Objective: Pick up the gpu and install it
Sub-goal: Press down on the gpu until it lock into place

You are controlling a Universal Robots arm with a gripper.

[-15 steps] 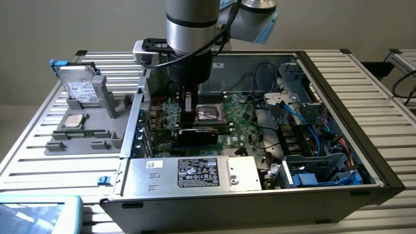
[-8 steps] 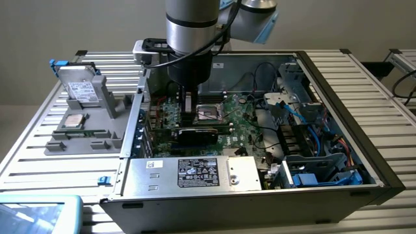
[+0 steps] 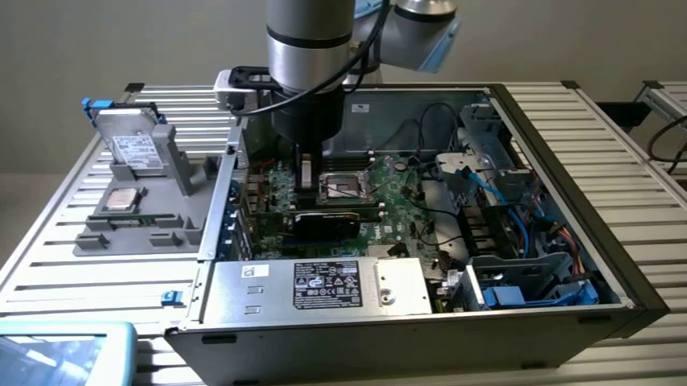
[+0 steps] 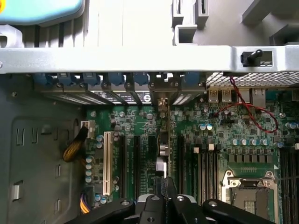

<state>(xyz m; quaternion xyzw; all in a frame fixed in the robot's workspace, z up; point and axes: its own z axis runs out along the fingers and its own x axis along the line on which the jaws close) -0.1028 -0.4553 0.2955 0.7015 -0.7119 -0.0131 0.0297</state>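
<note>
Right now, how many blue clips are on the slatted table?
2 blue clips: one by the upright drive, one beside the case's near corner; others may be hidden.

The exterior view looks down at a slant from near the computer case (image 3: 601, 201). The wrist view hangs close above its motherboard (image 4: 224, 135), which both views share.

A plain beige wall (image 3: 129, 40) stands behind a worktable of ribbed silver aluminium profiles (image 3: 612, 137), under soft, even light.
</note>
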